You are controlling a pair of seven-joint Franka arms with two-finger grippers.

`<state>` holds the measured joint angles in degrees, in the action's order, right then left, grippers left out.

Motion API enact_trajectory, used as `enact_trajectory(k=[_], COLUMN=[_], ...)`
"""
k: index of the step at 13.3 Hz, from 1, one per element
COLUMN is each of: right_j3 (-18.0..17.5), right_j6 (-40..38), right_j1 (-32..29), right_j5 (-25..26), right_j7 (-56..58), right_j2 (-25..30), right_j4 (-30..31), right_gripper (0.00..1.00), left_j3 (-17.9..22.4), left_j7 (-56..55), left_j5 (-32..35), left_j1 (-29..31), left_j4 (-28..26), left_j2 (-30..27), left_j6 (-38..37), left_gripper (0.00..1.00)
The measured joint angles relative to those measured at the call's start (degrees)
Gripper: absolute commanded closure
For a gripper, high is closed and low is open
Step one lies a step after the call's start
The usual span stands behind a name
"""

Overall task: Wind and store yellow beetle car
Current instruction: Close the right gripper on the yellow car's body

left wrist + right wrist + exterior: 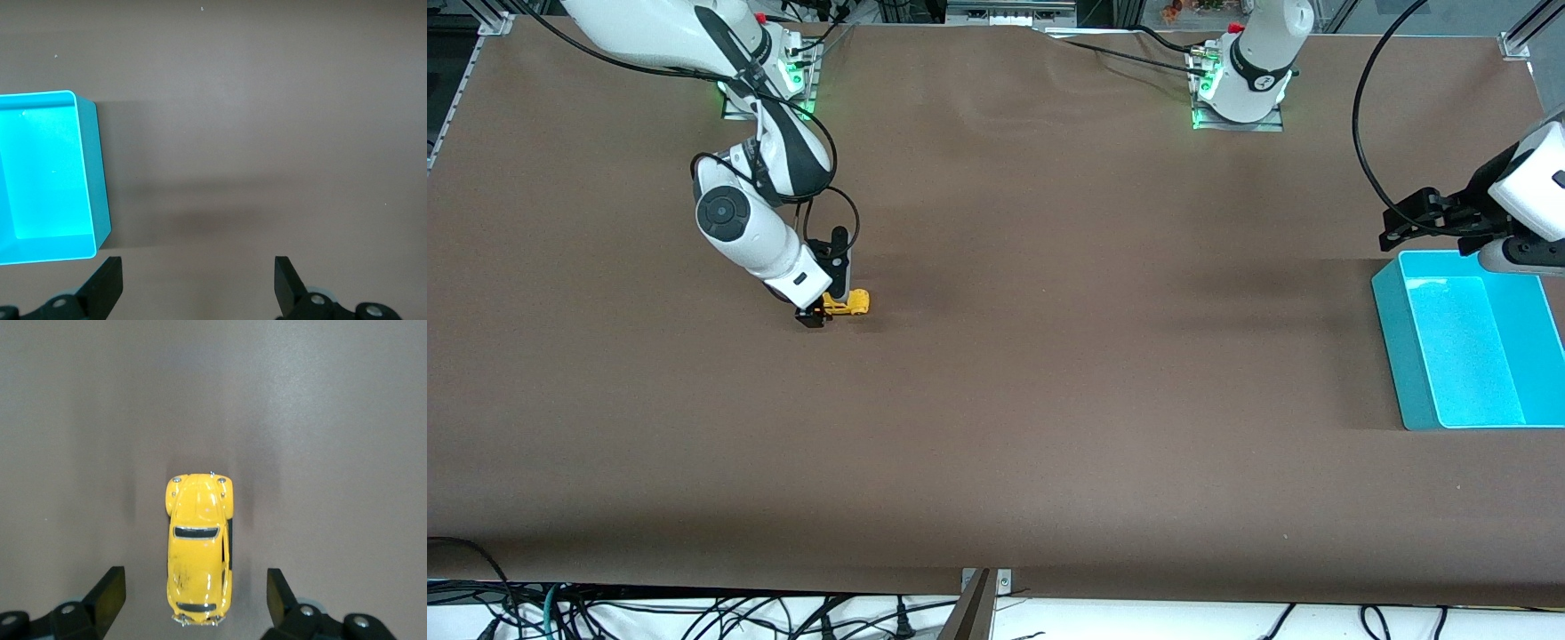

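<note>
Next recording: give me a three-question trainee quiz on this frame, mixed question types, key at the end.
1. True or false: the right gripper is shut on the small yellow beetle-shaped toy car.
2. Multiple choice: the open left gripper is over A) the toy car, B) the brown table beside the turquoise plastic bin, C) a drawer.
3. What is inside the bin?

Key:
1. False: its fingers are open on either side of the car, which sits on the table.
2. B.
3. Nothing visible.

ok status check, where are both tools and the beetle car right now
Right tool open, down at the table, fingers either side of the yellow beetle car, not closed. Left tool open, waiting over the teal bin's edge. Nothing in the way.
</note>
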<state>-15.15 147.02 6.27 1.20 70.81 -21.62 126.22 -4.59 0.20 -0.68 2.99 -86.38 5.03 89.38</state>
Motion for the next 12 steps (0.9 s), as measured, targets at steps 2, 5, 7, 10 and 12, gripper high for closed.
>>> enact_trajectory(k=[2, 5, 7, 10, 12], right_j3=[-0.04, -0.04, -0.03, -0.03, -0.03], right_j6=[1.75, 2.85, 3.07, 3.33, 3.35], right_j1=[0.36, 0.81, 0.82, 0.82, 0.82], right_j5=[0.25, 0.68, 0.81, 2.49, 3.05], right_j7=[0.15, 0.18, 0.18, 0.29, 0.29], right_j2=[-0.89, -2.18, -3.07, -3.70, -3.70], right_j4=[-0.01, 0.00, 0.00, -0.03, -0.10], right_gripper=[0.06, 0.06, 0.23, 0.78, 0.86], left_j3=[0.00, 0.00, 0.00, 0.00, 0.00], left_j7=[0.00, 0.00, 0.00, 0.00, 0.00], left_j5=[0.00, 0.00, 0.00, 0.00, 0.00], left_j1=[0.00, 0.00, 0.00, 0.00, 0.00], left_j4=[0.00, 0.00, 0.00, 0.00, 0.00], left_j2=[0.00, 0.00, 0.00, 0.00, 0.00], left_j6=[0.00, 0.00, 0.00, 0.00, 0.00], left_gripper=[0.00, 0.00, 0.00, 0.00, 0.00])
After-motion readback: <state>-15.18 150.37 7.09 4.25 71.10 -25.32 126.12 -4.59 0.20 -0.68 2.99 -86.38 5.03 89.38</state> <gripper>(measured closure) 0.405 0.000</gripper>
